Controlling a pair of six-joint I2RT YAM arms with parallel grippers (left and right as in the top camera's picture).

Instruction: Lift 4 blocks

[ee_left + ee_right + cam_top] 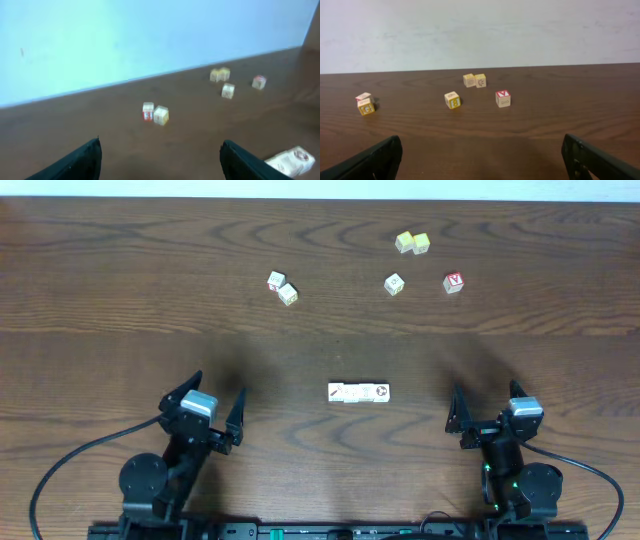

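The four blocks (358, 393) lie in one touching row, left gripper (219, 385) well left of it, right gripper (484, 391) well right, both spread wide, empty.

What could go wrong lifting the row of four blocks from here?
The four blocks lie in a loose end-to-end row; squeezed from the ends, it may buckle and drop the middle ones.
Left gripper and right gripper both stand open, clear of it; if one arrives first, it could shove the row askew.
The right wrist view does not show the row, so checking that side's alignment is harder.
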